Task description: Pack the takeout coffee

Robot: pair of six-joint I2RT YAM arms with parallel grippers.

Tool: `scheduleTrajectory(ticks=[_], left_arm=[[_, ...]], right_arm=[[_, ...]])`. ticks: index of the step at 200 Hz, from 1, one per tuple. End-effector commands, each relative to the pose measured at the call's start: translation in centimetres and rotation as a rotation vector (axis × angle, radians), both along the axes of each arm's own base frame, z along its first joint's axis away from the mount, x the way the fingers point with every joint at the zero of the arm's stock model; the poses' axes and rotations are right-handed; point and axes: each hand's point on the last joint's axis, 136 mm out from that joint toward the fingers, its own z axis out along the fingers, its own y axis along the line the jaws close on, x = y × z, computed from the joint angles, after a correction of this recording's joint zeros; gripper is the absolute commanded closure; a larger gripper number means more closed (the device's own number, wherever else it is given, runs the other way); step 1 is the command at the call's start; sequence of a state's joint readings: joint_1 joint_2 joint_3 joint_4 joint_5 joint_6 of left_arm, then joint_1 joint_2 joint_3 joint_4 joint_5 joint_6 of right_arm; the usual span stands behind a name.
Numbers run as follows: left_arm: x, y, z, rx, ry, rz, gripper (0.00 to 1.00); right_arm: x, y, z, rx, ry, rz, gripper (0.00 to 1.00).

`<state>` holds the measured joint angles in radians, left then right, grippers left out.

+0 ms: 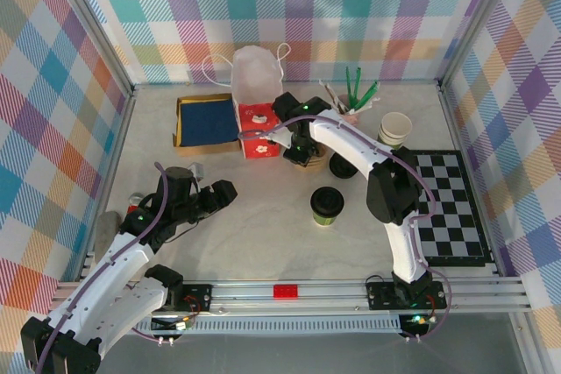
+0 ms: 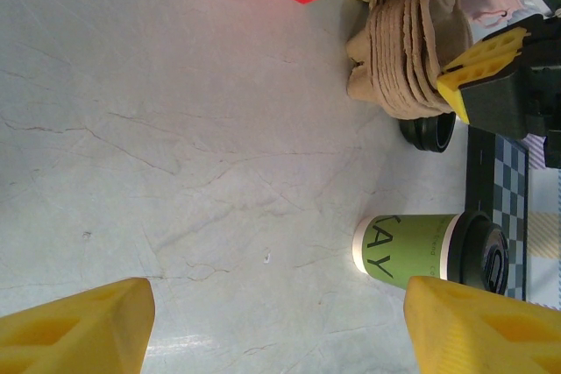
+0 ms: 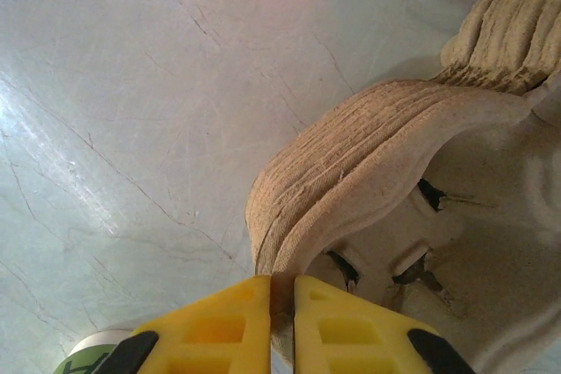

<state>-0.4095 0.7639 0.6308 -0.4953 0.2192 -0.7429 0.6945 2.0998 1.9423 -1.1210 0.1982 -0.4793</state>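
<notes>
The takeout coffee (image 1: pixel 327 206) stands upright mid-table, olive-green body under a black lid; in the left wrist view the coffee (image 2: pixel 412 249) sits just ahead of my right-hand finger. My left gripper (image 1: pixel 219 194) hovers to its left, open, with bare table between its fingers (image 2: pixel 88 321). The red bag (image 1: pixel 259 129) stands at the back, its white top open. My right gripper (image 1: pixel 302 151) is beside the bag, shut (image 3: pixel 282 321) on the rim of a brown pulp cup carrier (image 3: pixel 377 181) atop a stack (image 2: pixel 408 63).
A loose black lid (image 1: pixel 344 166) lies right of the carrier stack. A cream-rimmed cup stack (image 1: pixel 395 129) and a holder of stirrers (image 1: pixel 351 102) stand at the back right. A checkered mat (image 1: pixel 451 208) covers the right side; a blue-lined tray (image 1: pixel 206 120) lies back left.
</notes>
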Motion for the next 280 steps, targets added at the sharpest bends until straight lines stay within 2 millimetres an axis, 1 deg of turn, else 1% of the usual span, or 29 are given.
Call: scheduleTrajectory(ticks=[1, 23, 68, 101, 131, 187, 214, 239, 251, 270, 280], left_arm=[[0.0, 0.2, 0.3, -0.004, -0.013, 0.002, 0.25], [0.0, 0.3, 0.4, -0.002, -0.017, 0.003, 0.25], [0.0, 0.4, 0.6, -0.001, -0.022, 0.009, 0.25], [0.1, 0.4, 0.8, -0.001, -0.028, 0.012, 0.25], [0.1, 0.5, 0.8, 0.000, -0.029, 0.014, 0.25], [0.1, 0.6, 1.0, 0.004, -0.033, 0.016, 0.25], [0.0, 0.6, 0.9, 0.004, -0.032, 0.019, 0.25], [-0.1, 0.7, 0.7, 0.002, -0.030, 0.021, 0.25], [-0.2, 0.7, 0.9, 0.001, -0.031, 0.018, 0.25], [-0.2, 0.8, 1.1, 0.002, -0.039, 0.024, 0.25], [-0.3, 0.9, 1.1, 0.003, -0.044, 0.029, 0.25]], right_arm=[[-0.4, 0.3, 1.9, 0.025, -0.012, -0.014, 0.89], [0.0, 0.2, 3.1, 0.021, -0.058, -0.034, 0.96], [0.7, -0.1, 6.3, 0.049, -0.168, -0.073, 0.98], [1.0, -0.4, 7.7, 0.041, -0.225, -0.093, 1.00], [1.3, -0.3, 7.9, 0.042, -0.275, -0.115, 1.00], [1.4, 0.3, 7.4, -0.020, -0.403, -0.133, 1.00], [0.6, 1.0, 6.7, -0.005, -0.444, -0.138, 1.00], [0.3, 1.1, 6.0, -0.013, -0.442, -0.138, 1.00], [0.6, 1.0, 6.8, -0.009, -0.469, -0.145, 1.00], [1.3, 1.0, 9.1, 0.029, -0.550, -0.167, 1.00], [1.5, 1.1, 9.6, 0.039, -0.587, -0.164, 1.00]])
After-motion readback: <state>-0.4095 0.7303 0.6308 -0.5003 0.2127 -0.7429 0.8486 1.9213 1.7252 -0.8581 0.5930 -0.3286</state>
